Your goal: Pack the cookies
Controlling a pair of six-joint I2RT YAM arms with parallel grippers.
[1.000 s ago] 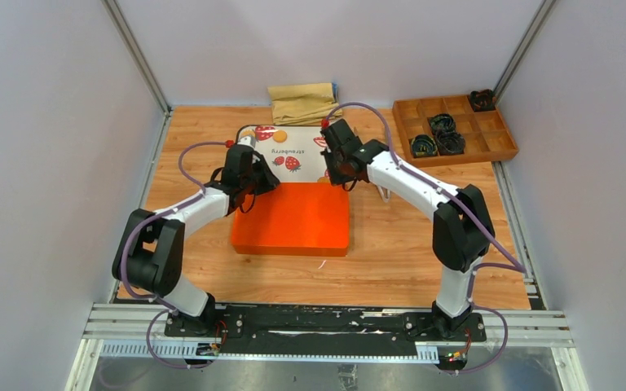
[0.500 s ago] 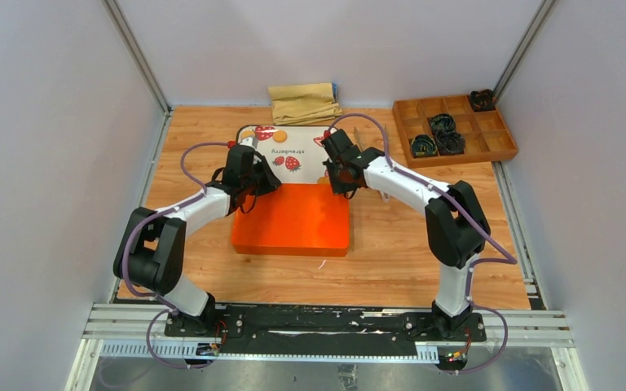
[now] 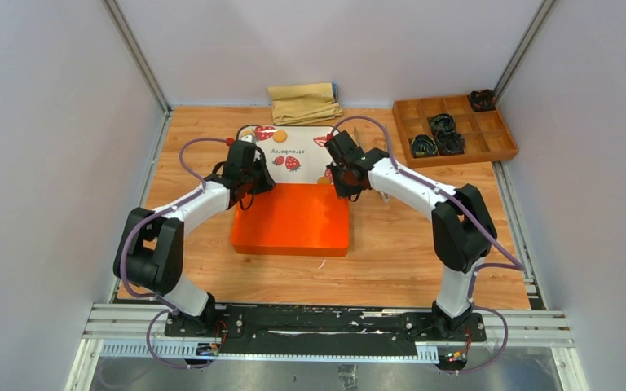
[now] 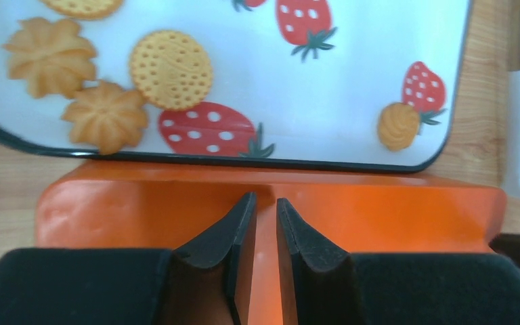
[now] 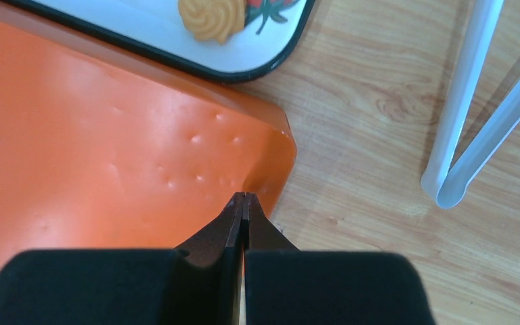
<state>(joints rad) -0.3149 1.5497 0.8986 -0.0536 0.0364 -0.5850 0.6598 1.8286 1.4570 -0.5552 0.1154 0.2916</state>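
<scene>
My shut right gripper point(image 5: 244, 196) has slid from the strawberry lid point(image 3: 301, 159) to a back corner of the orange box point(image 3: 293, 220), my left gripper point(image 4: 265, 206) sits barely open at the other corner, so I think the box moves next, and the cookies may be the golden bits on the strawberry lid.

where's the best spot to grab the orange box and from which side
Probably the right short edge, near the far corner by the right gripper, coming in low from the right. The orange box lies flat with a top too broad for the jaws, so only the thin rim offers a hold; its far edge crowds the strawberry tray, but bare table flanks the right edge.
</scene>
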